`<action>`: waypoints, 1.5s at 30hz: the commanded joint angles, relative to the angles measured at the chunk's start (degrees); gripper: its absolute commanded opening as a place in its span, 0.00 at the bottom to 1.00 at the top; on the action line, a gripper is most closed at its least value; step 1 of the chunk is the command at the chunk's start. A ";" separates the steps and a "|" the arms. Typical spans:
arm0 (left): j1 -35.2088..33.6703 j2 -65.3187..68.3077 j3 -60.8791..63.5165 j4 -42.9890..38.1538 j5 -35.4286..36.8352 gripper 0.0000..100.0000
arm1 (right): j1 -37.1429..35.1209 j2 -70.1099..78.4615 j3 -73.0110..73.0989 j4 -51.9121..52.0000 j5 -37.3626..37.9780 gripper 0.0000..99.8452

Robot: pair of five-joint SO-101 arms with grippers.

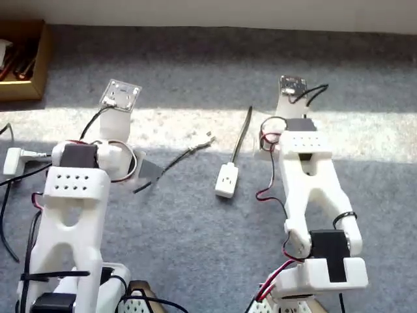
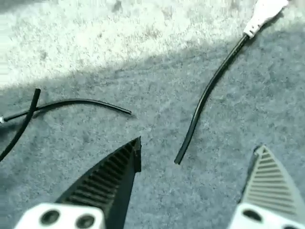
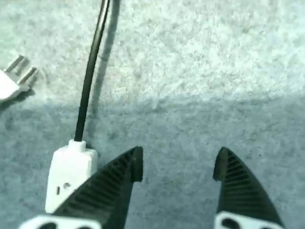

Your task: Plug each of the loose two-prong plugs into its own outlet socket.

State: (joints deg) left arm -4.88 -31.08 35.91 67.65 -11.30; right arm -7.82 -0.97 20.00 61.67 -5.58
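high view: outlet socket (image 1: 226, 180) lies on carpet (image 1: 195, 248) between arms, two-prong plug (image 1: 206, 137) near it, unplugged
left gripper (image 2: 199, 148): spread wide, empty, over cord (image 2: 205, 95)
right gripper (image 3: 180, 155): spread, empty, just beside outlet socket

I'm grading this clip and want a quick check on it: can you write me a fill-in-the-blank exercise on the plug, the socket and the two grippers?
1. The loose plug shows ____ metal prongs.
2. The cord running from the white outlet socket is ____.
3. The left gripper and the right gripper are both ____, holding nothing.
Missing words: two; black; open.
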 commanded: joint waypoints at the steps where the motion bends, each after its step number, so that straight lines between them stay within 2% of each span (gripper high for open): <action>1: 1.19 4.79 -6.02 -3.52 -1.23 0.35 | 9.01 -5.67 2.33 2.33 3.43 0.25; 5: 12.18 18.68 -16.13 -3.25 -1.23 0.35 | 23.96 -17.80 14.90 -5.14 8.97 0.25; 8: 20.35 29.32 -25.01 0.79 -1.23 0.35 | 31.60 -29.32 26.24 -6.73 16.53 0.25; 12: 25.71 39.43 -35.12 6.33 -1.41 0.35 | 39.87 -44.26 41.63 -6.81 26.37 0.25; 14: 26.07 42.07 -38.29 7.47 -3.43 0.35 | 41.71 -50.77 48.66 -7.43 28.84 0.25; 19: 25.98 46.73 -40.92 8.00 -4.92 0.27 | 41.19 -65.19 63.60 -9.36 28.57 0.25; 23: 25.63 50.33 -41.27 7.65 -5.01 0.33 | 43.47 -74.33 68.97 -9.19 28.04 0.25; 26: 30.20 52.26 -41.45 8.00 -5.01 0.37 | 44.09 -79.69 70.81 -8.31 27.87 0.25; 30: 39.08 52.44 -40.84 8.79 -4.66 0.37 | 44.70 -85.93 71.96 -4.62 27.87 0.25; 33: 42.59 52.44 -41.01 8.35 -4.57 0.37 | 50.59 -90.24 72.04 -3.56 27.87 0.25; 37: 41.54 52.62 -40.75 8.26 -4.66 0.36 | 58.07 -94.73 73.10 0.13 30.59 0.25; 40: 37.32 55.16 -41.36 8.26 -4.75 0.36 | 59.30 -98.59 75.21 3.47 34.02 0.25; 45: 31.96 58.33 -43.82 6.77 -5.01 0.36 | 58.86 -104.57 77.49 6.73 34.20 0.25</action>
State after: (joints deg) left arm 30.55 26.24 -6.29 75.47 -15.78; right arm 50.55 -102.95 95.08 66.95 27.74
